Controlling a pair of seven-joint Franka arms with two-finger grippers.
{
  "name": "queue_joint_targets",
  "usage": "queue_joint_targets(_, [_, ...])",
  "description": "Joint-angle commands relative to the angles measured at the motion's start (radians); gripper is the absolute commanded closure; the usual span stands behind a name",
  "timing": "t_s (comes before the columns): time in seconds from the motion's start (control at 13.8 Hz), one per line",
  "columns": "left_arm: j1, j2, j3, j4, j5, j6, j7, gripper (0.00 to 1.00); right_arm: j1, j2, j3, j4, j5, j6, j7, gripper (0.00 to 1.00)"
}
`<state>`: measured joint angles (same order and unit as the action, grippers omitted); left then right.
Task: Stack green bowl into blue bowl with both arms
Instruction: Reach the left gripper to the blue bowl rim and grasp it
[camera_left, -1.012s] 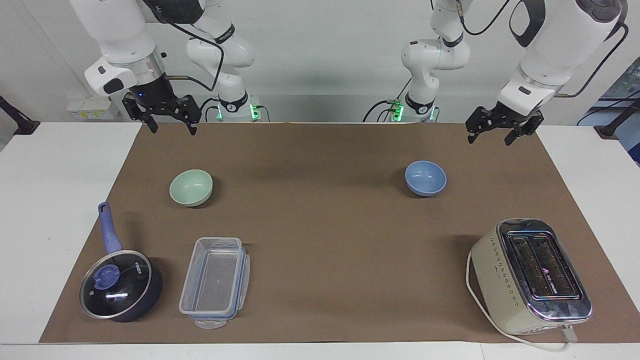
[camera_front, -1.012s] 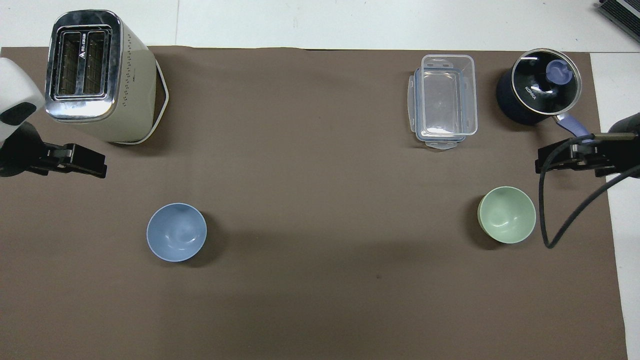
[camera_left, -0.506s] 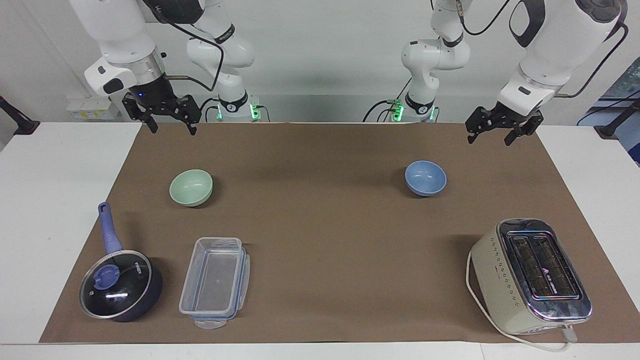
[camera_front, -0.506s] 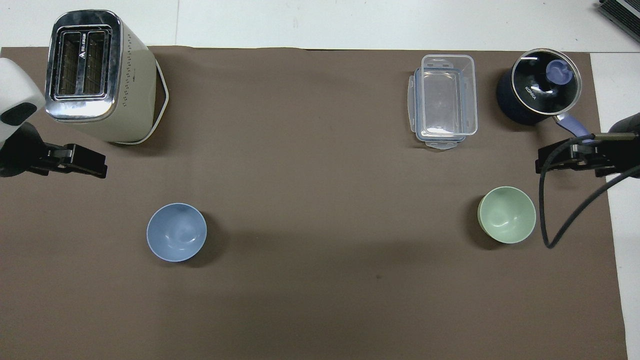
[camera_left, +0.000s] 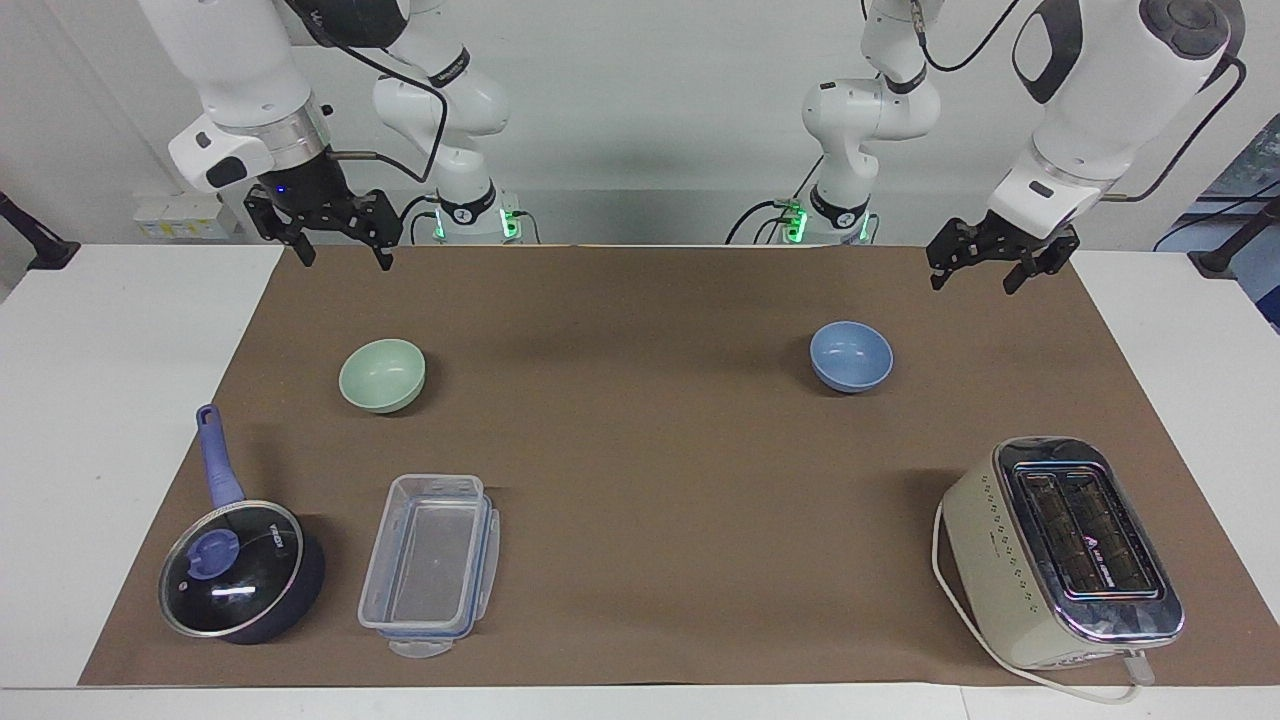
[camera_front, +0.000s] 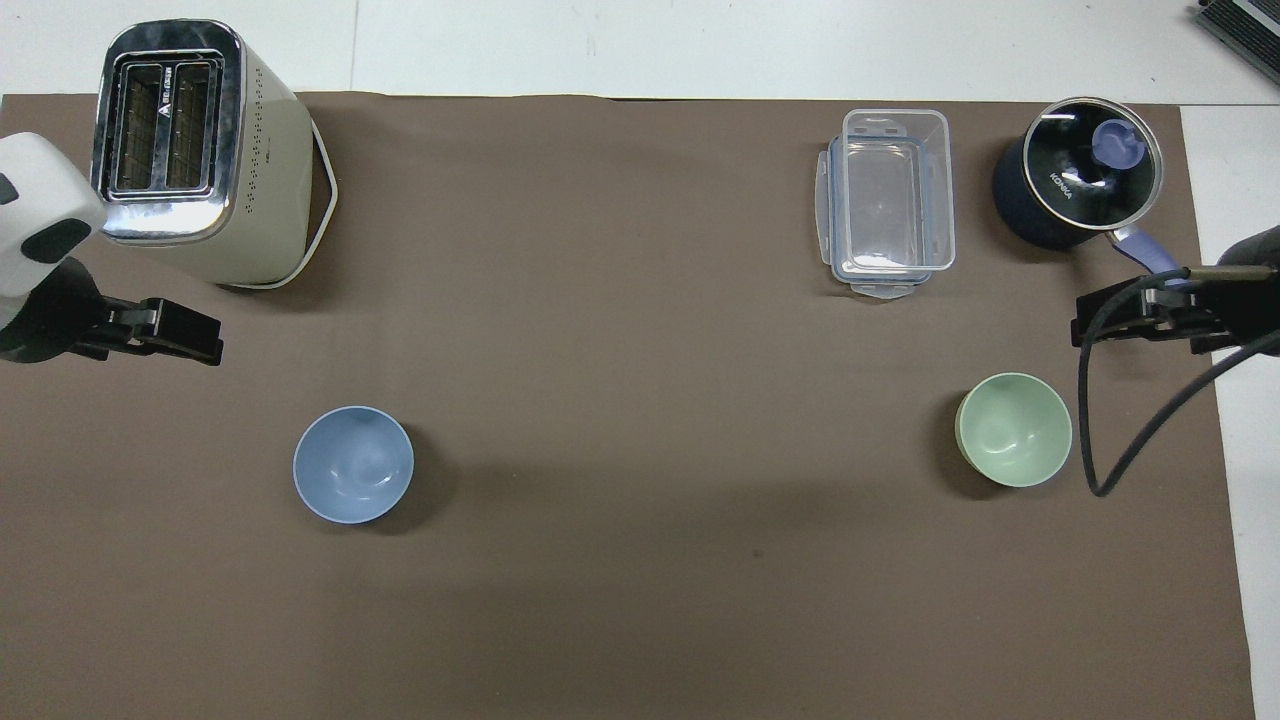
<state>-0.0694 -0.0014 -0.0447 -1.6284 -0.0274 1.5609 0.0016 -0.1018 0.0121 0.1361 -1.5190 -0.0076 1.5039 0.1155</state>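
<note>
Item: green bowl, lying toward our right gripper; blue bowl toward our left gripper. We are hovering, both jaws apart, empty.

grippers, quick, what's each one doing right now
Left gripper: open, empty, raised above the brown mat's edge.
Right gripper: open, empty, raised above the mat.

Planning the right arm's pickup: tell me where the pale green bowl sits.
The small round pale mint-green bowl stands on the brown mat toward the right arm's end, nearer the robots than the clear plastic container.
</note>
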Motion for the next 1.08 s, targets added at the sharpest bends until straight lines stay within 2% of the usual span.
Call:
queue_joint_targets(0.0, [0.008,-0.045,-0.003,-0.083,-0.011,0.056,0.017,0.0,-0.012,-0.012,0.005,-0.012,-0.003,0.015,0.003,0.0])
queue_joint_targets(0.29, [-0.006,-0.112,-0.006,-0.321,-0.019,0.275,0.029,0.0,-0.012,-0.012,0.005,-0.012,-0.003,0.013,0.003,0.0])
queue_joint_targets(0.65, [-0.088,-0.114,-0.007,-0.517,-0.058,0.456,0.064,0.0,-0.012,-0.012,0.005,-0.012,-0.003,0.013,0.003,0.0])
queue_joint_targets(0.8, [-0.115,-0.115,-0.006,-0.577,-0.058,0.484,0.081,0.0,-0.012,-0.012,0.005,-0.012,-0.003,0.013,0.003,0.0])
queue_joint_targets(1.01, [-0.087,-0.114,-0.003,-0.614,-0.058,0.531,0.174,0.0,-0.012,-0.012,0.005,-0.012,-0.002,0.013,0.003,0.0])
